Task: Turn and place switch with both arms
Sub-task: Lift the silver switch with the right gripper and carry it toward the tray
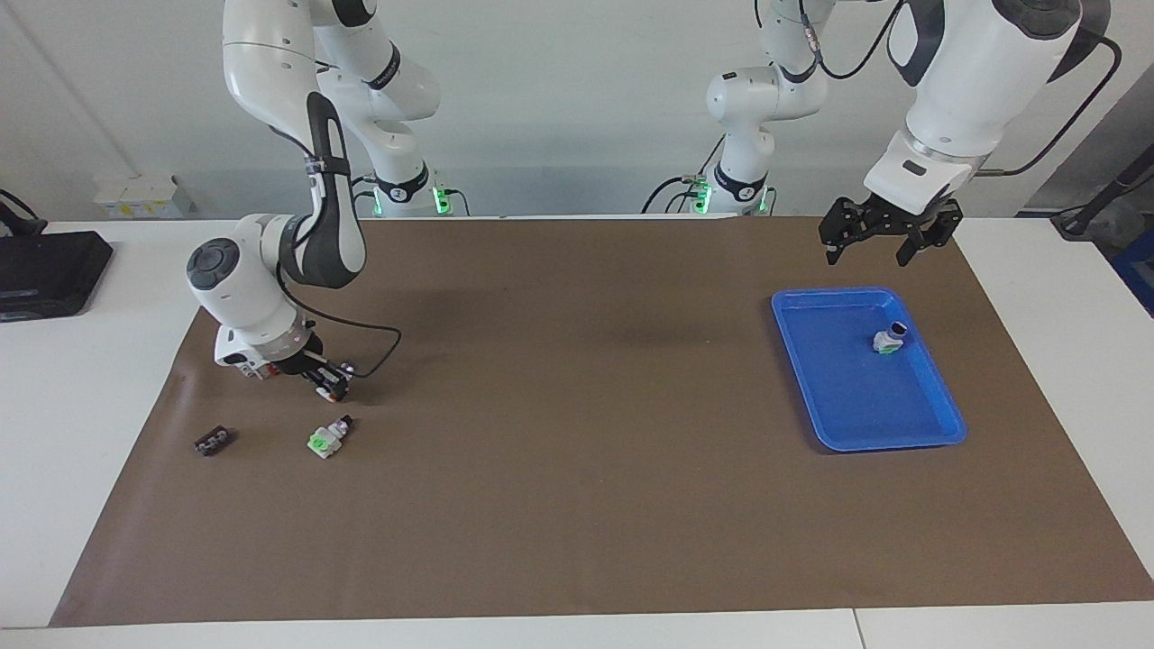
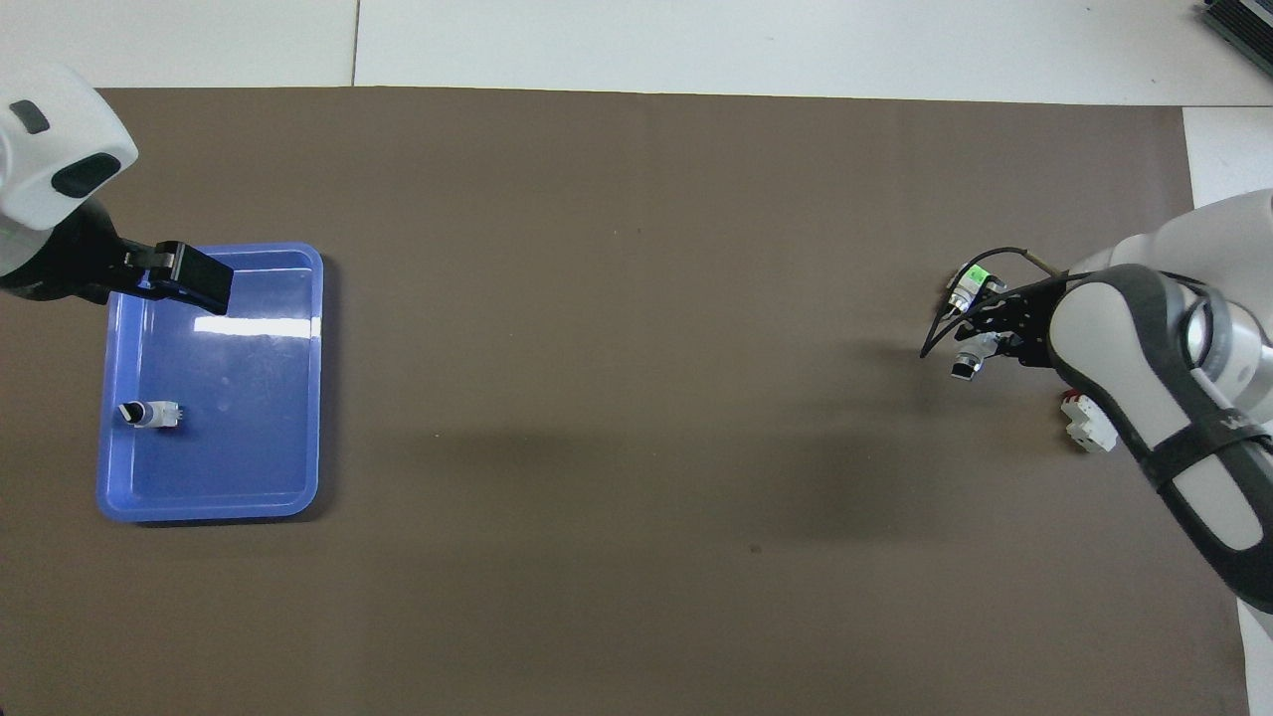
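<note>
Right gripper (image 1: pixel 332 386) clamped on orange-faced switch (image 1: pixel 326 390) at the brown mat (image 1: pixel 577 505), beside green-faced switch (image 1: pixel 325 440). Left gripper (image 1: pixel 867 254) waits, fingers apart, over blue tray (image 1: pixel 938 433) rim.

**Two high cameras, half a turn apart**

Facing view: set high across the surface (image 1: pixel 577 505), looking toward the arm bases at the frame's top. Overhead view: steeply down from above the robots' end. Shared by both: brown mat (image 2: pixel 636 398) and blue tray (image 1: pixel 938 433), at opposite frame sides.
</note>
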{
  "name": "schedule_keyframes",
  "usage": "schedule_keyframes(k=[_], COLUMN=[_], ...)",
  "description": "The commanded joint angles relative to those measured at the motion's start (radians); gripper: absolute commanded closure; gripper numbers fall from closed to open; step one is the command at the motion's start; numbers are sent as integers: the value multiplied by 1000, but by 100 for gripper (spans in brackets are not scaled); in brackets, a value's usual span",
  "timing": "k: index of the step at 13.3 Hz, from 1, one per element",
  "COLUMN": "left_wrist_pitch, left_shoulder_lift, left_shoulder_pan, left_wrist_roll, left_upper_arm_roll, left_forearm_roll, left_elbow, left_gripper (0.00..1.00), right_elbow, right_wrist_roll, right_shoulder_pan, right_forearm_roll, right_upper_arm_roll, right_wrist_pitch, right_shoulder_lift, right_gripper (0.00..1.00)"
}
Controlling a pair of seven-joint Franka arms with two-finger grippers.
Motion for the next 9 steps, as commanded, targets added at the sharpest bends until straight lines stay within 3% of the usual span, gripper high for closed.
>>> schedule_keyframes(k=[1,3,7,9], left_wrist_pitch=[21,21,19,19], left_shoulder_lift=[-31,-31,-31,-31], left_shoulder_pan=[9,9,9,9], left_wrist_roll=[5,5,5,5], left_upper_arm_roll=[0,0,0,0], left_forearm_roll=[12,12,12,12], left_elbow=[-38,-38,-38,-38], left_gripper=[0,0,0,0], right_elbow=[146,231,392,403], right_wrist_roll=[62,198,768,962], right_shoulder_pan=[-15,47,261,285], right_forearm_roll=[113,112,142,324], right_upper_arm_roll=[8,29,40,60], right_wrist_pitch=[-170,-197,-156,-140], right_shoulder_lift=[14,15,67,67], right_gripper=[100,100,100,100])
